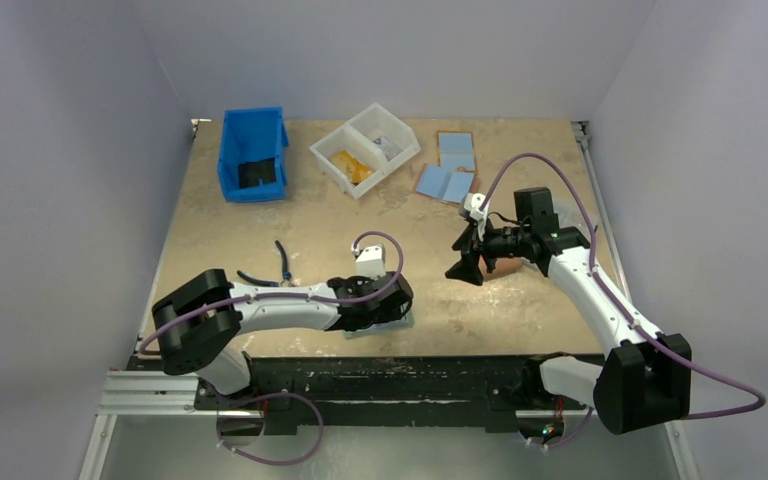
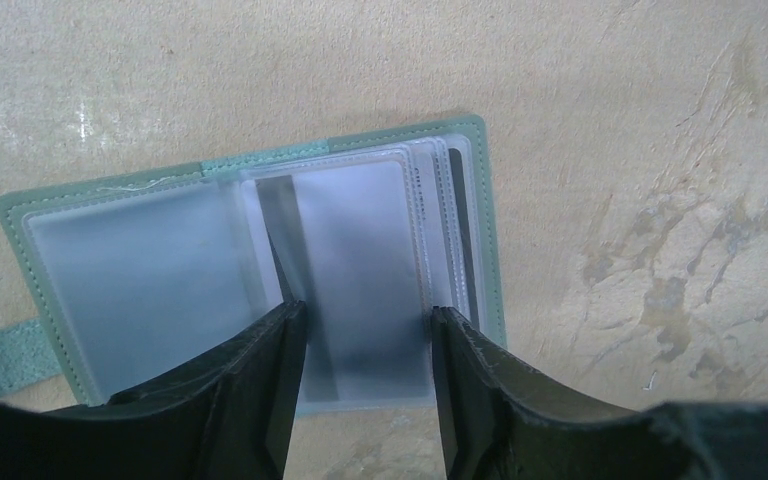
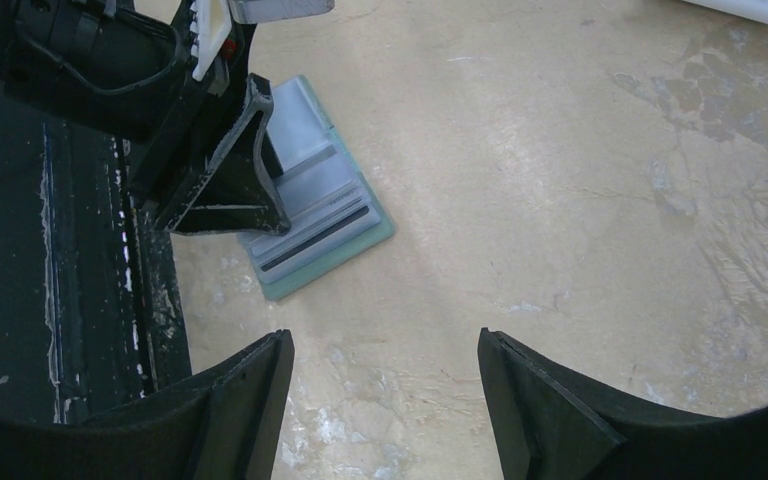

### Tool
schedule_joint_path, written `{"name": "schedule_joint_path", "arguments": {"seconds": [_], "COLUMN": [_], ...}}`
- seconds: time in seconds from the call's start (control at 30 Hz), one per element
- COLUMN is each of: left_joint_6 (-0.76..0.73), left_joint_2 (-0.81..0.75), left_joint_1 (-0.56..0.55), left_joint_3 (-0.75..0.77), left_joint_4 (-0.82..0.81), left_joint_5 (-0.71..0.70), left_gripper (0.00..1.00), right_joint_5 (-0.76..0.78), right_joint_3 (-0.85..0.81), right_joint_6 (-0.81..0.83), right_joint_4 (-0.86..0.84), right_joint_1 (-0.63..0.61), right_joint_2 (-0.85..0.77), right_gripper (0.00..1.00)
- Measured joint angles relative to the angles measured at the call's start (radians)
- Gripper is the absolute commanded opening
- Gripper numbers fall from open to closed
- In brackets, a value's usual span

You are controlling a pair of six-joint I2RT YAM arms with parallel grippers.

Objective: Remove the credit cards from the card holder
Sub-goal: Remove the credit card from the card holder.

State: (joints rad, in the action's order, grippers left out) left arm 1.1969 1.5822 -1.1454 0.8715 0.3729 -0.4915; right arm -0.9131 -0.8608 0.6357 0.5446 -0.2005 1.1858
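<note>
The teal card holder lies open near the table's front edge, its clear sleeves fanned out. It also shows in the top view and in the right wrist view. My left gripper is low over it, jaws apart, with one clear sleeve between the fingertips. The dark edge of a credit card shows in the right-hand sleeves and as a dark stripe in the right wrist view. No tan-orange card shows in the holder. My right gripper is open and empty above bare table, right of the holder.
A blue bin and a white two-part tray stand at the back. Flat light-blue-and-brown wallets lie at the back right. Blue-handled pliers lie left of the left gripper. The black base rail runs just beside the holder.
</note>
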Motion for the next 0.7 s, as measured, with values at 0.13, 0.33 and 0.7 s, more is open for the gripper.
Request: {"name": "schedule_joint_path", "arguments": {"seconds": [0.13, 0.33, 0.7], "left_joint_6": [-0.003, -0.014, -0.042], "left_joint_2": [-0.043, -0.125, -0.351], "left_joint_1": [0.019, 0.053, 0.146], "left_joint_3": [-0.054, -0.155, -0.380], "left_joint_4": [-0.051, -0.145, -0.293], "left_joint_5": [0.028, 0.080, 0.184], "left_gripper": [0.47, 0.47, 0.46], "right_joint_5": [-0.002, -0.003, -0.012], "right_joint_3": [0.001, 0.002, 0.002], "right_joint_6": [0.000, -0.001, -0.001], "right_joint_4": [0.000, 0.000, 0.000], "right_joint_1": [0.000, 0.000, 0.000], "right_joint_2": [0.000, 0.005, 0.005], "right_gripper": [0.75, 0.75, 0.75]}}
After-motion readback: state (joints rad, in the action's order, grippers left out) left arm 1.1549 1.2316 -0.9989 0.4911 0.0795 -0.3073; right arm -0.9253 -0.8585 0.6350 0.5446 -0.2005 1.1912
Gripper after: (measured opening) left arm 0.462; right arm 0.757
